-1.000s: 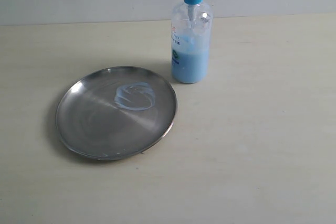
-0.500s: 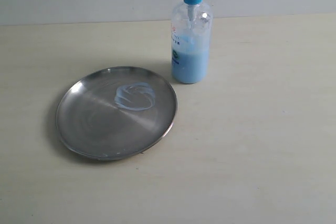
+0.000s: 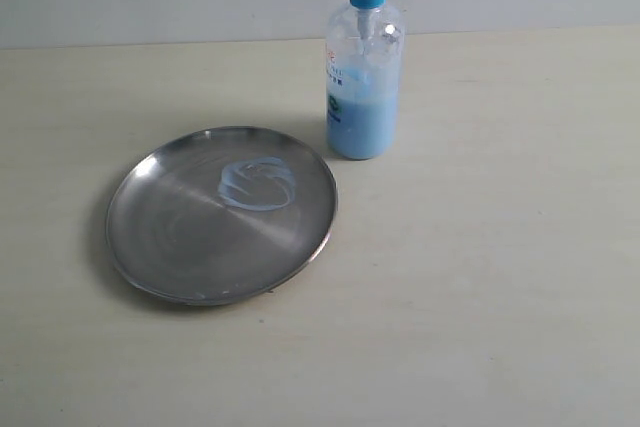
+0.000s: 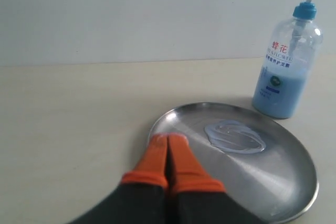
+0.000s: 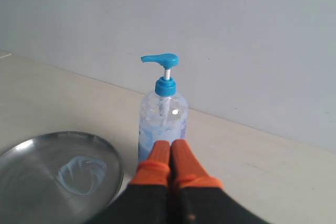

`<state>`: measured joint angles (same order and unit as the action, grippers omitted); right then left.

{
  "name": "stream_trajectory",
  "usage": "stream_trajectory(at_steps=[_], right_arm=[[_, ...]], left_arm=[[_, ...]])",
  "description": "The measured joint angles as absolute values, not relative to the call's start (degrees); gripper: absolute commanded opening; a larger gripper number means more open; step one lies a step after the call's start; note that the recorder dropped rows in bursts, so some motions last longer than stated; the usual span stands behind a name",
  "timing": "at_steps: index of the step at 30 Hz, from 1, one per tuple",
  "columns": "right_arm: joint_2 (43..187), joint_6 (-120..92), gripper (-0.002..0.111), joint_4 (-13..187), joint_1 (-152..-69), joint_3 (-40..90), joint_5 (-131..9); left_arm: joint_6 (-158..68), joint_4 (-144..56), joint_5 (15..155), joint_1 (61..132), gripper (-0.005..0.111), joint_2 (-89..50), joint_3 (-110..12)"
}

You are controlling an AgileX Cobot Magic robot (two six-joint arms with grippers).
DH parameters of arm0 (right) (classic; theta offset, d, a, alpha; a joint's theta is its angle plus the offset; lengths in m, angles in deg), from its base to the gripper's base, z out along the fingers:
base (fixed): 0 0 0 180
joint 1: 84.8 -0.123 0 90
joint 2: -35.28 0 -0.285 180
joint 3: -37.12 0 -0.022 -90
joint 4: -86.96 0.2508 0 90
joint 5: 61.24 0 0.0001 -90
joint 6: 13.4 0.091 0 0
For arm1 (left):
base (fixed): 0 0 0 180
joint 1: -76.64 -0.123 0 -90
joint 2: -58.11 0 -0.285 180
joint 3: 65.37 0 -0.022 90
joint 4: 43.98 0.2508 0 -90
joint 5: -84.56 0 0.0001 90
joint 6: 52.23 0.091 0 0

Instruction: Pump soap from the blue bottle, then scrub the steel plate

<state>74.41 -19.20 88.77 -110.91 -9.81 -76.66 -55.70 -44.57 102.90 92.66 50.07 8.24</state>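
Pale beige desk (image 3: 500,297) across the whole scene; on it, lying flat, wide shallow round plate of brushed silver steel (image 3: 170,237); just beside its rim, upright, tall clear plastic bottle with blue pump head (image 3: 363,97), roughly half full of light-blue liquid; left gripper (image 4: 168,139) and right gripper (image 5: 171,144), orange-tipped, both closed tight, gripping nothing; whitish-blue soap smear (image 3: 257,184) inside the plate, toward the bottle.

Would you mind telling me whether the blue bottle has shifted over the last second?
No: in the exterior view the blue bottle keeps the same place beside the steel plate and its rim.
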Motion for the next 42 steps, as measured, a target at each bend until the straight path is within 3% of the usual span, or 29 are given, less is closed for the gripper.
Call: stream_trajectory(at_steps=[21, 42], right_arm=[[74.41, -19.19, 0.000, 88.77, -110.91, -9.81, -76.66], [74.41, -19.19, 0.000, 88.77, -110.91, -9.81, -76.66]], left_arm=[[-51.18, -45.93, 99.60, 84.31, 0.000, 50.07, 11.62], [-51.18, -46.04, 102.23, 84.18, 0.000, 50.07, 11.66]])
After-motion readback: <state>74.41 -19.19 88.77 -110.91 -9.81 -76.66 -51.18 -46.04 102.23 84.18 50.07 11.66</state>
